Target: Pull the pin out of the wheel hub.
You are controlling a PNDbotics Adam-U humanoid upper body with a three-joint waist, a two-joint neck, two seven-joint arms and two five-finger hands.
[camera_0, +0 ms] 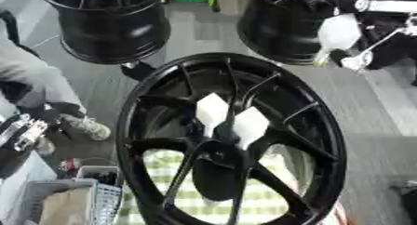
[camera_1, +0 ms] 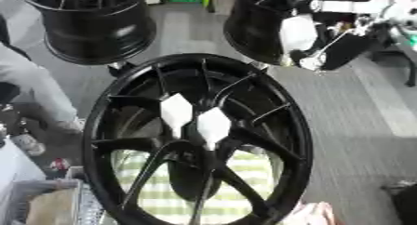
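Your wheel (camera_0: 232,140) stands upright facing you so both white pins (camera_0: 211,111) at its hub are reachable; both hands are in view.

Both eye views look steeply down from the robot's head, close over a black wheel hub (camera_0: 232,140). They share nearly the whole scene, the right eye view offset slightly sideways.

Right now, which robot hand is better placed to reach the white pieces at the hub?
Probably left: the left robot hand shows beside the large black spoked wheel; the right one is by the far right wheel.
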